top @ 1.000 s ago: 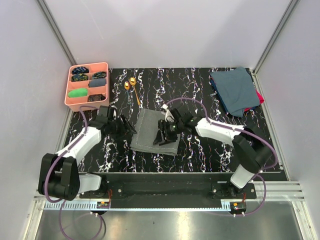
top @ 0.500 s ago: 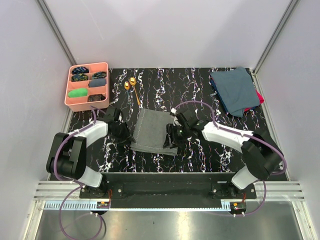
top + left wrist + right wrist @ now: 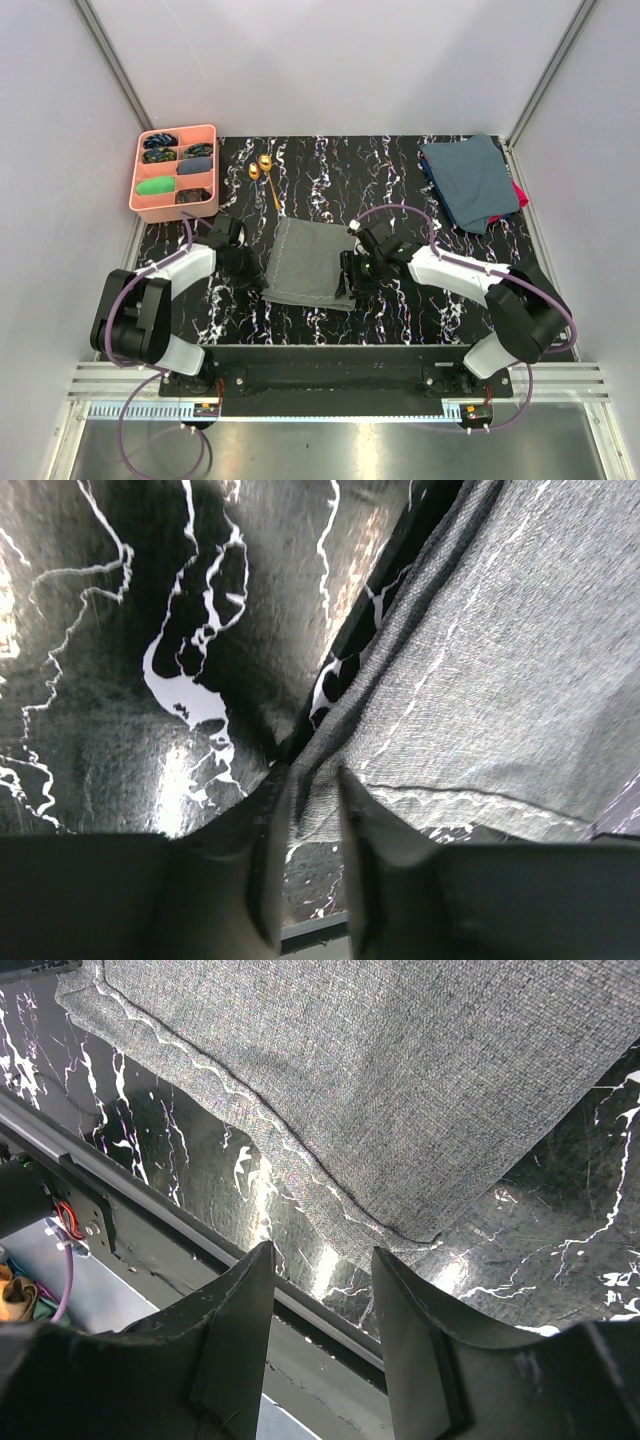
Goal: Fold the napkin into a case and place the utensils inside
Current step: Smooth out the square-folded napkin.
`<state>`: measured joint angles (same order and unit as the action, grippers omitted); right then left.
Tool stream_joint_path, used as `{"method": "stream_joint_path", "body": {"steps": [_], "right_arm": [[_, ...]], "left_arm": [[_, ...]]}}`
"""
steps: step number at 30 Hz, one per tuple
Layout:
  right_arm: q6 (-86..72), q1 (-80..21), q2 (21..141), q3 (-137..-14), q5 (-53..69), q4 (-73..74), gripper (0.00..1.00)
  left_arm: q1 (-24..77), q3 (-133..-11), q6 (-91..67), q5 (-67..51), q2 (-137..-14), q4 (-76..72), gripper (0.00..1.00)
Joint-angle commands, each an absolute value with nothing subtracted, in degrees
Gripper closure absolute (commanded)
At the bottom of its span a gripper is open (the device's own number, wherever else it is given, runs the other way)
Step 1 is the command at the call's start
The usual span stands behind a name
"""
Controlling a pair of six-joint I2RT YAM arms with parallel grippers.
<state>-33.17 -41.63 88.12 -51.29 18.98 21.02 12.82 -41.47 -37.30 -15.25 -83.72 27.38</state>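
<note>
The grey napkin (image 3: pixel 310 262) lies folded flat on the black marbled table, its hems pale in the wrist views (image 3: pixel 480 680) (image 3: pixel 400 1080). My left gripper (image 3: pixel 257 279) (image 3: pixel 312 775) is low at the napkin's near left corner. Its fingers have closed to a narrow gap, with the cloth corner bunched between them. My right gripper (image 3: pixel 352 285) (image 3: pixel 320 1250) hovers open just off the near right corner, nothing between its fingers. Two gold utensils (image 3: pixel 262 166) lie side by side at the back, away from both grippers.
A pink compartment tray (image 3: pixel 175 130) holding small items stands at the back left. Dark blue-teal cloths (image 3: pixel 470 180) are piled at the back right. The table's front edge and metal rail (image 3: pixel 200 1220) run just below my right fingers.
My left gripper has dropped to the napkin's near left corner and its jaws have narrowed onto the cloth. My right gripper has slid right, off the napkin's top to its right edge.
</note>
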Motion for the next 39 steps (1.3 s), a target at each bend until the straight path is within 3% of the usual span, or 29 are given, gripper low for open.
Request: {"method": "stream_joint_path", "body": {"steps": [1,8,10,19,20,23,26,32,39], "right_arm": [[-31.99,-41.48,86.75,-52.12,17.84,21.36,0.48],[-31.82,-41.48,88.24,-52.82,17.58,21.27,0.47],[-31.82,-41.48,89.29,-53.35,17.58,21.36,0.48],[-32.34,-41.4,91.06,-55.55,18.46,21.36,0.56],[-32.34,-41.4,90.79,-55.46,18.46,21.36,0.56],[-32.52,-41.48,89.48,-54.93,18.19,21.44,0.56],[-32.61,-41.48,88.77,-54.58,18.11,21.36,0.57],[-32.52,-41.48,88.95,-54.67,18.19,21.36,0.57],[-32.08,-41.57,89.38,-54.58,18.19,21.36,0.58]], "left_arm": [[13.18,-41.04,-36.74,-15.47,-80.42,26.28,0.76],[13.36,-40.61,-37.79,-16.52,-76.91,27.07,0.91],[13.53,-40.26,-38.23,-17.48,-74.98,27.16,1.0],[14.59,-38.5,-40.69,-18.38,-71.46,27.51,1.0],[14.59,-38.67,-39.91,-17.67,-71.28,28.47,0.99],[14.59,-40.25,-37.98,-12.58,-70.84,31.27,0.64],[14.59,-40.96,-37.27,-11.34,-72.15,31.38,0.53],[14.59,-40.26,-36.3,-13.79,-77.52,27.96,0.5],[14.59,-38.85,-36.74,-14.07,-78.05,25.58,0.59]]}}
